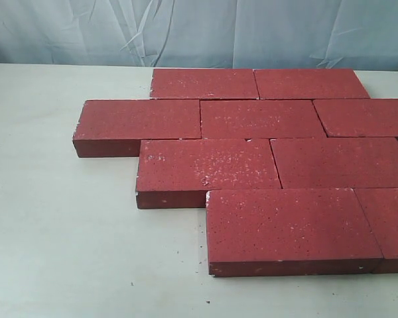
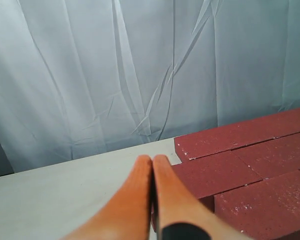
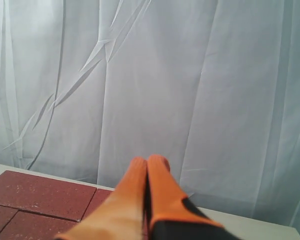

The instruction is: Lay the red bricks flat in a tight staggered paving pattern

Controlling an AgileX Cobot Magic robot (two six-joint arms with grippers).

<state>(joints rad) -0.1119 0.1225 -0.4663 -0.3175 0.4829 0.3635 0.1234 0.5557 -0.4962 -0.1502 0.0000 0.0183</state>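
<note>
Several red bricks (image 1: 265,159) lie flat on the white table (image 1: 53,232) in four staggered rows, edges touching, running off the right edge of the exterior view. Neither gripper shows in that view. In the left wrist view my left gripper (image 2: 152,159), with orange fingers, is shut on nothing and hangs above the table beside the bricks (image 2: 240,170). In the right wrist view my right gripper (image 3: 148,160) is likewise shut and empty, raised above the far edge of the bricks (image 3: 35,195).
A pale wrinkled curtain (image 1: 186,30) hangs along the back of the table. Bare white tabletop (image 1: 66,265) lies left of and in front of the bricks.
</note>
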